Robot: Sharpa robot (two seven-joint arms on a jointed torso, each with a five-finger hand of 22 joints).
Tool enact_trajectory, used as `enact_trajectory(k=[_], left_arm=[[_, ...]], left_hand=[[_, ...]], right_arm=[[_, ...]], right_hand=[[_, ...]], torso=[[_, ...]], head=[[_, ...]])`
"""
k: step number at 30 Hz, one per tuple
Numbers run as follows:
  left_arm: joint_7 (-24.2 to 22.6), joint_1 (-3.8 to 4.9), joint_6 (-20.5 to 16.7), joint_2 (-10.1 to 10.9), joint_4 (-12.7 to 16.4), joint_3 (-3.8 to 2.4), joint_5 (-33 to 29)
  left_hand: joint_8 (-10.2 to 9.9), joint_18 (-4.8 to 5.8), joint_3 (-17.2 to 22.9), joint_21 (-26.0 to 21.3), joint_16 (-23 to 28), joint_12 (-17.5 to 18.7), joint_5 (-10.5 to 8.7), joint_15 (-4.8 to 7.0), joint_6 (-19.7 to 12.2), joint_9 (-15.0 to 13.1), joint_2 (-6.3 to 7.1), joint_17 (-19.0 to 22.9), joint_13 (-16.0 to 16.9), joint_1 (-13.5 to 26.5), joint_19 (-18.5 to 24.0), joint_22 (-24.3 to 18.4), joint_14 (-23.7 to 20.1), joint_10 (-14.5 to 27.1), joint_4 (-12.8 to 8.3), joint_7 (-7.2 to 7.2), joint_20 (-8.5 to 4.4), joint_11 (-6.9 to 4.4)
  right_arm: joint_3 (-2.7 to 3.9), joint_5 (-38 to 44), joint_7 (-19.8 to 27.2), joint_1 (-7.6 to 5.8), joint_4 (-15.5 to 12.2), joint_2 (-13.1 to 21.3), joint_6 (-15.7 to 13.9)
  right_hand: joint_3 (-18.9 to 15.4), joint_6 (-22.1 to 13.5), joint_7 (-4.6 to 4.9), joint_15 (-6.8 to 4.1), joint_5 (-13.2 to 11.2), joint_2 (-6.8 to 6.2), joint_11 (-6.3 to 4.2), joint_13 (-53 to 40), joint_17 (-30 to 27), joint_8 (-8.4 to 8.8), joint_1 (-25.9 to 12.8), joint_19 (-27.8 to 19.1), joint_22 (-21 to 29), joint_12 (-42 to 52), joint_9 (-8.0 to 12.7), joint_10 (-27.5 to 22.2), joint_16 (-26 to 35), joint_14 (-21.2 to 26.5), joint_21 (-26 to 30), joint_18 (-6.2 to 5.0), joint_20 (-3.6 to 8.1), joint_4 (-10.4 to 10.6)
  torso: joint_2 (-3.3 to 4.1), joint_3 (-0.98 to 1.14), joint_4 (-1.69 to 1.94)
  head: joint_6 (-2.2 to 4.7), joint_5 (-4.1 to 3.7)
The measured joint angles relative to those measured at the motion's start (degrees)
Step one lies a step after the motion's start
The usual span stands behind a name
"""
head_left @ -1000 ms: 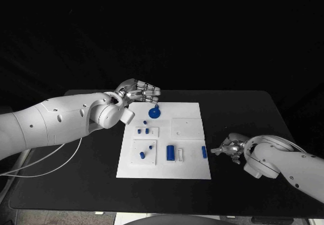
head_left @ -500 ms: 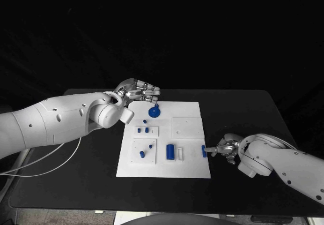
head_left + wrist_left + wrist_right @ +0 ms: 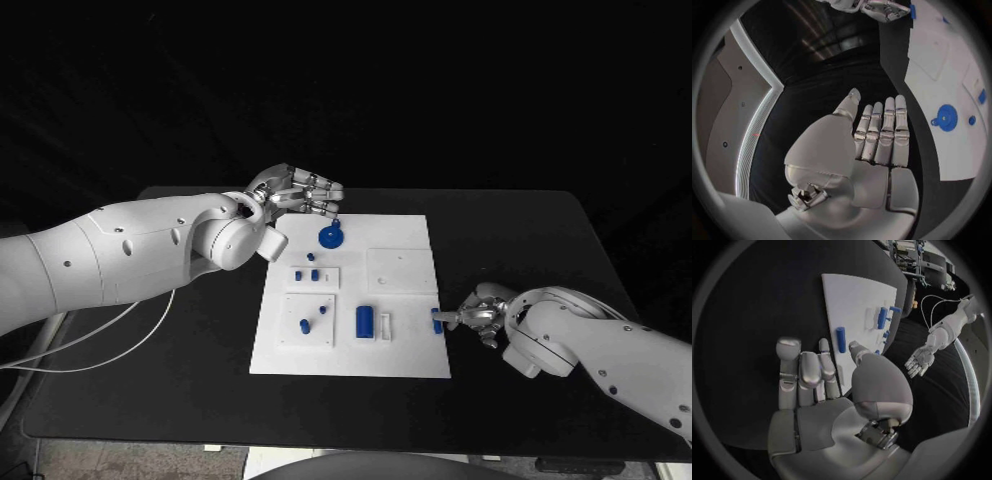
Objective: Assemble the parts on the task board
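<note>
The white task board (image 3: 404, 300) lies mid-table. A blue round gear (image 3: 330, 236) sits at its far left, several small blue pegs (image 3: 306, 273) stand below it, and a blue block (image 3: 365, 321) lies near the front. A blue peg (image 3: 436, 320) lies at the board's right edge. My right hand (image 3: 477, 317) is beside that edge, fingertips close to this peg; the right wrist view shows the peg (image 3: 841, 339) lying on the board (image 3: 857, 295) between the extended fingers (image 3: 801, 371) and thumb, not gripped. My left hand (image 3: 297, 193) hovers over the board's far left corner, fingers straight and holding nothing, near the gear (image 3: 946, 117).
Black table (image 3: 173, 340) surrounds the board on all sides. A white cable (image 3: 101, 345) runs across the table's left part beneath my left arm. Raised white squares (image 3: 400, 270) stand on the board.
My right hand has moved left to the board's right edge, up to the blue peg. The left hand has stayed almost still.
</note>
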State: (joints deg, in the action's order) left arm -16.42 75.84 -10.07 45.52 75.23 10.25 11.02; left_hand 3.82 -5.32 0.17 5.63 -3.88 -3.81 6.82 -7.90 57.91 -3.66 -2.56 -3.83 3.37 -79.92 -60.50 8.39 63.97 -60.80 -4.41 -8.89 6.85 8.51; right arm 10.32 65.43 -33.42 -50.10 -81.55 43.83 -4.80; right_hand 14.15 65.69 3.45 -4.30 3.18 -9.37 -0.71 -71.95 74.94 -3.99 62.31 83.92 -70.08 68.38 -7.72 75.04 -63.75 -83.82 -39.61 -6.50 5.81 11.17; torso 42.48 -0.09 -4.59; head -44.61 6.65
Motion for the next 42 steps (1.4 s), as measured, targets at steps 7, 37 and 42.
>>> enact_trajectory(k=[7,37,42], left_arm=[[0.02,0.0,0.01,-0.04,0.04,0.0,0.01],[0.33,0.0,0.04,-0.07,-0.02,0.0,0.12],[0.42,0.0,0.04,-0.05,0.0,0.0,0.15]], left_hand=[[0.0,0.0,0.0,0.0,0.0,0.0,0.0,0.0,-0.16,0.0,0.0,0.0,0.0,0.0,0.0,-0.06,0.0,0.0,0.0,0.16,0.0,0.0],[0.0,0.0,0.0,0.23,0.0,0.0,0.0,0.0,-0.25,0.0,0.0,0.0,0.0,0.0,0.0,-0.15,0.0,0.0,0.0,0.03,0.0,0.0],[0.0,0.0,0.0,0.24,0.0,0.0,0.0,0.0,-0.33,0.0,0.0,0.0,0.0,0.0,0.0,-0.19,0.0,0.0,0.0,-0.06,0.0,0.0]], right_arm=[[0.13,1.38,0.28,-0.08,1.0,-1.2,-0.33],[0.45,5.03,0.65,0.42,1.82,-2.9,-0.7],[0.5,5.2,0.74,0.55,1.89,-2.94,-1.02]], right_hand=[[0.6,0.05,0.05,0.0,1.26,1.39,0.0,0.0,0.0,-0.01,-0.16,0.0,0.15,-0.01,-0.11,0.0,0.0,0.0,0.0,0.0,0.0,-6.65],[1.87,2.45,-0.27,0.0,8.63,7.42,-0.38,-0.07,-0.02,-0.01,3.46,0.0,0.2,-0.05,-0.12,0.05,0.01,0.01,0.0,0.34,-0.01,-21.89],[2.31,3.06,-0.59,-0.18,9.92,8.28,-0.64,-0.07,-0.02,0.0,2.63,0.0,0.19,-0.05,-0.12,0.21,0.01,-0.18,0.0,0.35,-0.01,-22.96]], torso=[[0.02,0.01,0.06],[-0.08,-0.04,-0.07],[-0.08,0.01,-0.05]], head=[[-0.15,0.2],[-0.8,0.84],[-0.88,0.87]])
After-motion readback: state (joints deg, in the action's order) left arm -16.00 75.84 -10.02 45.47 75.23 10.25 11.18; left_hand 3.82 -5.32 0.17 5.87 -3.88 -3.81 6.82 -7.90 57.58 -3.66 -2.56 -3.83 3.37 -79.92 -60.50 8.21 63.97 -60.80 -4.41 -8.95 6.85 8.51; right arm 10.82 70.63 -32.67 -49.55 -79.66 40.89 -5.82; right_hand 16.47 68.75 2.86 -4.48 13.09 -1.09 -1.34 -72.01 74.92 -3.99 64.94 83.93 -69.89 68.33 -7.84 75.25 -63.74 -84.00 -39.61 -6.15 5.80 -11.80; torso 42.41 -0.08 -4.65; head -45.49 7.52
